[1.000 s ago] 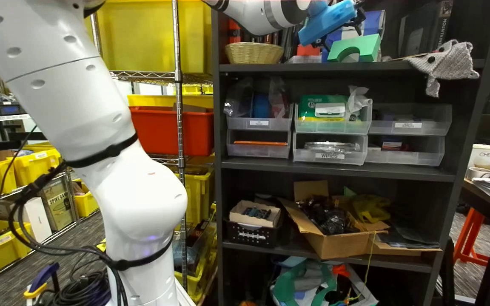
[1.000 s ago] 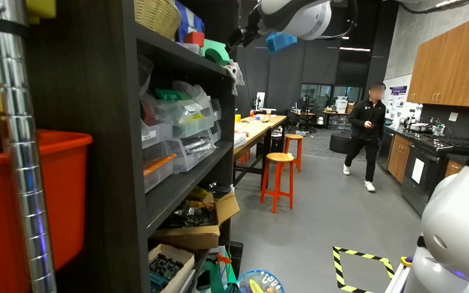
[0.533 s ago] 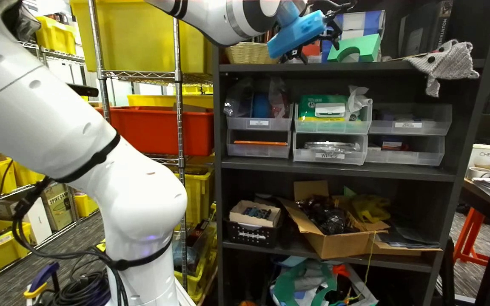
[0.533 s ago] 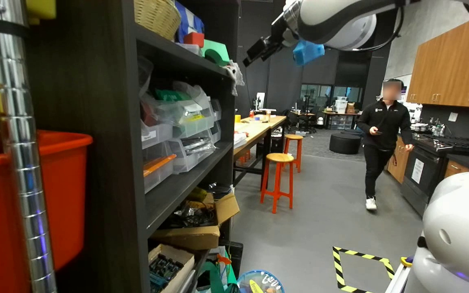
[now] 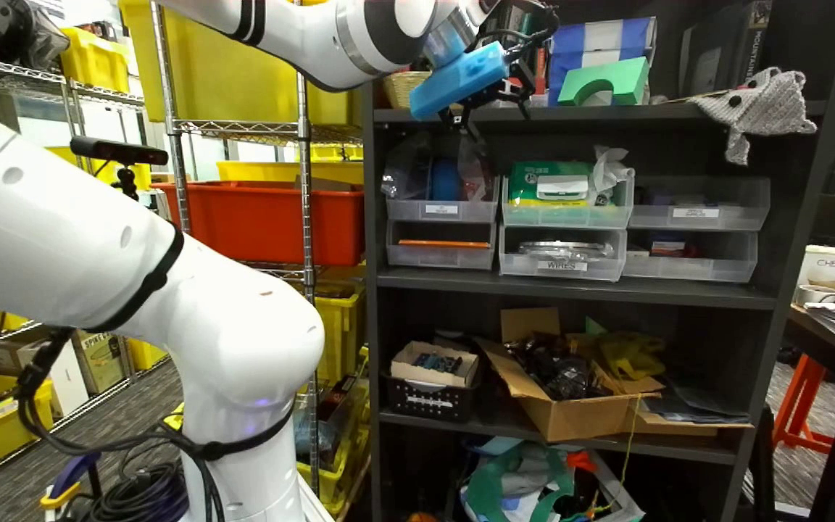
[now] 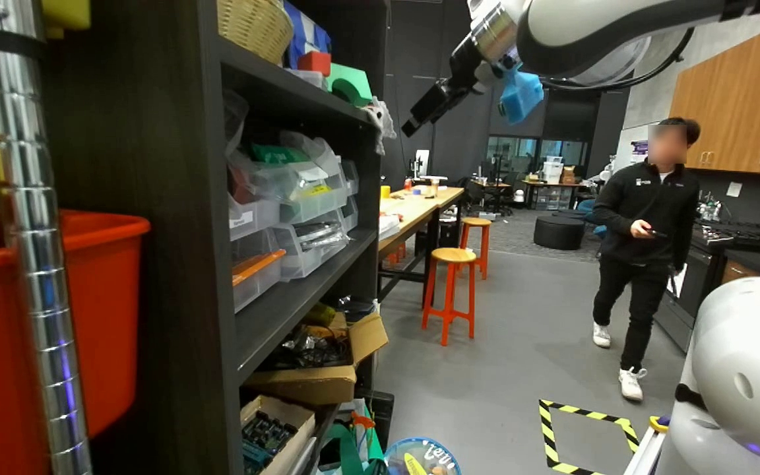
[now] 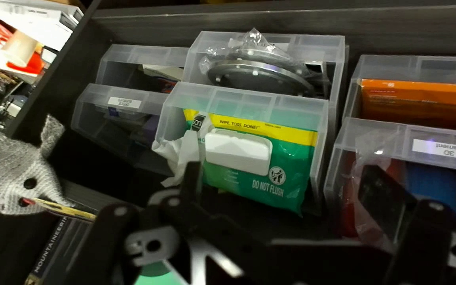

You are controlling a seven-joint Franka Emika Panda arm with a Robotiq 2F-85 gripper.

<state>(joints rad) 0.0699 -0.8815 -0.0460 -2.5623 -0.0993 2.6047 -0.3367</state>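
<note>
Wipes packet [image 7: 247, 178]: green, yellow-banded, printed "DO NOT FLUSH", is bearing a white lid [image 7: 238, 152]; is sitting in a clear bin [image 7: 244, 97] directly above the WIRES bin [image 5: 599, 270]. White sheet [image 7: 180, 158]: crumpled, is lying beside the lid. Gripper [image 7: 282, 169]: is hanging before the shelf [image 5: 577, 292], fingers [image 7: 382, 190] standing wide apart.

In an exterior view I had a person [image 6: 654, 201] in black, mid-stride, carrying a dark handheld device [image 6: 654, 233]. Orange-legged stools [image 6: 454, 256] stood beside a long wooden worktop [image 6: 416, 208]; striped tape [image 6: 547, 432] marked the floor [image 6: 505, 369]. On a low shelf [image 5: 486, 430] I saw an open cardboard box [image 5: 591, 419] of dark clutter [image 5: 559, 371] beside a black crate [image 5: 430, 400].
</note>
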